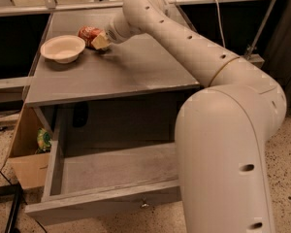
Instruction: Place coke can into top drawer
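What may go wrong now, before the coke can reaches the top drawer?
The tool is at the coke can, right beside the bowl, so it may push the can into the bowl. The open top drawer lies below the tabletop; the can might slip on the way down.

We read no text anywhere; the coke can (88, 34), at the back of the tabletop (136, 67) with the tool (101, 41) just right of it, shows no legible lettering.
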You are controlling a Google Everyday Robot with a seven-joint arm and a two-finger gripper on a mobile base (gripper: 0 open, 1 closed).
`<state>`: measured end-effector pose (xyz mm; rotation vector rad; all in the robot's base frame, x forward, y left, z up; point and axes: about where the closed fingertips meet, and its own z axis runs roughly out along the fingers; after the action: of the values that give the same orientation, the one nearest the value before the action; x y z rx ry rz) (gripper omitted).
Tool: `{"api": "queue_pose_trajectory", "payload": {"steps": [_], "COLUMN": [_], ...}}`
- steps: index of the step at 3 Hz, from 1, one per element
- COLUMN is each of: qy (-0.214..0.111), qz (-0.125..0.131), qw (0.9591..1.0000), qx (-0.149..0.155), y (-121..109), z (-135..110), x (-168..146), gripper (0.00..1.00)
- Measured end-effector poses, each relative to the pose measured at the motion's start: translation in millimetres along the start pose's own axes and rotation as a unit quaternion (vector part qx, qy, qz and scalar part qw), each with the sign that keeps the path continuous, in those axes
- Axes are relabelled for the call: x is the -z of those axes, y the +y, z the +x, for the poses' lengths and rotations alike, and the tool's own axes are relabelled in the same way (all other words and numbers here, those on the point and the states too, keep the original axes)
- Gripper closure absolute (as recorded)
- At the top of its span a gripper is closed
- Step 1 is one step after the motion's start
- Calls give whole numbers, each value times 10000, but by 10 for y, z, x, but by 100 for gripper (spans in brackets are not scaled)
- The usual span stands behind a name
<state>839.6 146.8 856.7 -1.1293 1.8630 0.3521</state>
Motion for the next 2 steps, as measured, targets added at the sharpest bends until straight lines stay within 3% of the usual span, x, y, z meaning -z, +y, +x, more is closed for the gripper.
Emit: {"api": "queue_pose_trajectory", "payload": {"steps": [1,2], "qy": [0,0], "qz": [-1,-1], "qw": [10000,10000], "qx": [0,0], "y": [1,1], "z": [0,0], "x": [-1,-1], "gripper": [100,100]}}
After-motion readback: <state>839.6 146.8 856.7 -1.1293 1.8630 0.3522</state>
